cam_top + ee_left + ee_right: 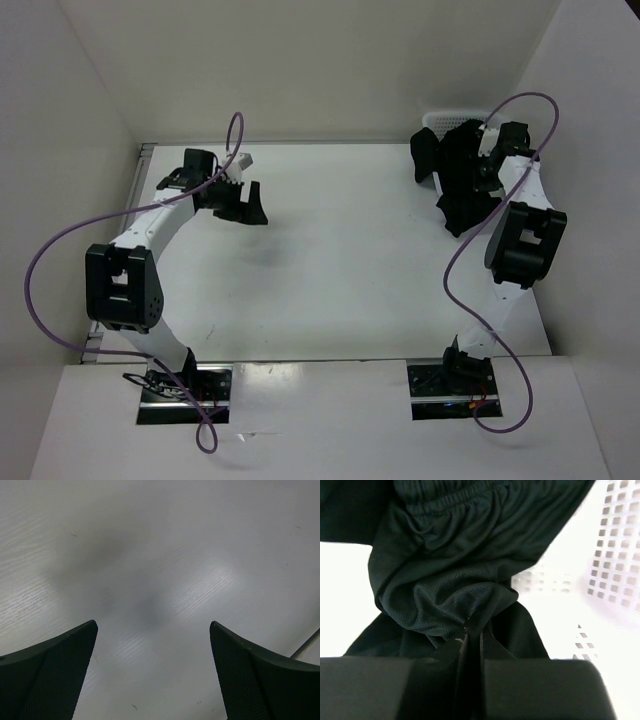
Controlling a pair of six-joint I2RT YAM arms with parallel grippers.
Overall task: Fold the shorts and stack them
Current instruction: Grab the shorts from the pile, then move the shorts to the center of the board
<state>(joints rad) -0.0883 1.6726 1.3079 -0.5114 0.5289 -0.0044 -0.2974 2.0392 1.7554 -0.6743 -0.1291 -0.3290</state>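
Note:
Black mesh shorts [458, 180] hang bunched at the table's far right, partly over the white basket [450, 119]. My right gripper [482, 172] is shut on the shorts. In the right wrist view a pinch of the fabric [455, 600] sits between the closed fingers at the right gripper [473, 636], and the elastic waistband shows above. My left gripper [243, 203] hovers open over bare table at the far left. In the left wrist view its two dark fingers [60, 670] stand wide apart at the left gripper [153, 625] with nothing between them.
The white mesh basket [620, 540] stands at the back right corner against the wall. White walls enclose the table [330, 260] on three sides. Purple cables loop off both arms.

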